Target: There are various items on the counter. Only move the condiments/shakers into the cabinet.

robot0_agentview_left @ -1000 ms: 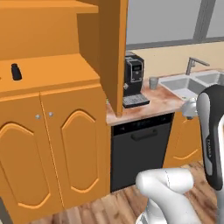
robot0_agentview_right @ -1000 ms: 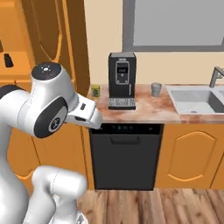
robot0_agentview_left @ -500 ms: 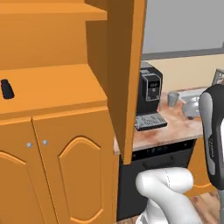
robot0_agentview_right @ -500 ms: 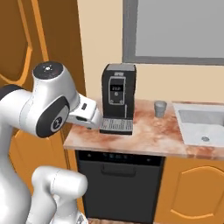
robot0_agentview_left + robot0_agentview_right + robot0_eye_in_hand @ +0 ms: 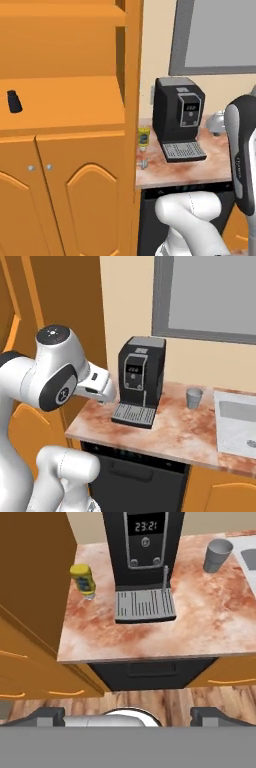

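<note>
The yellow blue-labelled mustard bottle (image 5: 83,579) stands on the reddish-brown counter (image 5: 210,622), close to the cabinet's side wall; it appears again as the mustard bottle (image 5: 143,137) left of the coffee machine. A small black shaker (image 5: 14,101) stands on the open shelf of the orange cabinet (image 5: 65,107). My gripper (image 5: 128,716) hangs back from the counter's front edge, well short of the bottle. Its fingertips (image 5: 48,715) stand wide apart with nothing between them, so it is open.
A big black coffee machine (image 5: 142,542) stands mid-counter just right of the mustard, and a grey cup (image 5: 217,555) farther right. A sink (image 5: 237,423) lies at the counter's right end. A dark dishwasher front (image 5: 150,671) sits under the counter. An orange cabinet door (image 5: 30,577) juts out on the left.
The whole picture has shifted in both base views, so the camera has moved; the coffee machine and counter end now look nearer. The gripper stays open and empty.
</note>
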Available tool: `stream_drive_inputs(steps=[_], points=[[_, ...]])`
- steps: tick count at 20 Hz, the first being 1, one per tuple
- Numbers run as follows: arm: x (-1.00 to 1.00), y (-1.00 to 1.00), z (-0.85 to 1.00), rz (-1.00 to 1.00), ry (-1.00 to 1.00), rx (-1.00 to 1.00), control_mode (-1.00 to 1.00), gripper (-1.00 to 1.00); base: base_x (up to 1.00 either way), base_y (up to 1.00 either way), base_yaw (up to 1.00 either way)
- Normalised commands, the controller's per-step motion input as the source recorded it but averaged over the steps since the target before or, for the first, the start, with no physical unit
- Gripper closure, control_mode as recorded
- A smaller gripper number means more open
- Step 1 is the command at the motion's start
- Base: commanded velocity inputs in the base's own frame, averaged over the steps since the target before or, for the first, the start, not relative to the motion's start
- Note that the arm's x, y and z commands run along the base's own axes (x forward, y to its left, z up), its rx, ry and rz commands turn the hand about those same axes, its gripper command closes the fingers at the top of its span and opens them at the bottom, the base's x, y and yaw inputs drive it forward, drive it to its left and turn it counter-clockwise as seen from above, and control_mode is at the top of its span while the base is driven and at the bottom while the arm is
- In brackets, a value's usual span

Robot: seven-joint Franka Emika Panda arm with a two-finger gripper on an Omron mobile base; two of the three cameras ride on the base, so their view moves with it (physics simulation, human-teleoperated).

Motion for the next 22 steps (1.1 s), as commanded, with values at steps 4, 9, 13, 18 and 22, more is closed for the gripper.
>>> stream_drive_inputs(steps=[4, 9, 13, 18, 22], points=[[0.00, 0.00, 0.00, 0.00, 0.00, 0.00, 1.00, -1.00, 0.25, -0.48, 0.18], [0.00, 0.00, 0.00, 0.00, 0.00, 0.00, 1.00, -1.00, 0.33, -0.15, 0.15], [0.00, 0.00, 0.00, 0.00, 0.00, 0.00, 1.00, -1.00, 0.54, 0.00, 0.10], [0.00, 0.00, 0.01, 0.06, 0.00, 0.01, -1.00, -1.00, 0.16, 0.00, 0.06], [-0.03, 0.00, 0.42, 0.26, -0.13, 0.01, -1.00, -1.00, 0.00, 0.00, 0.00]])
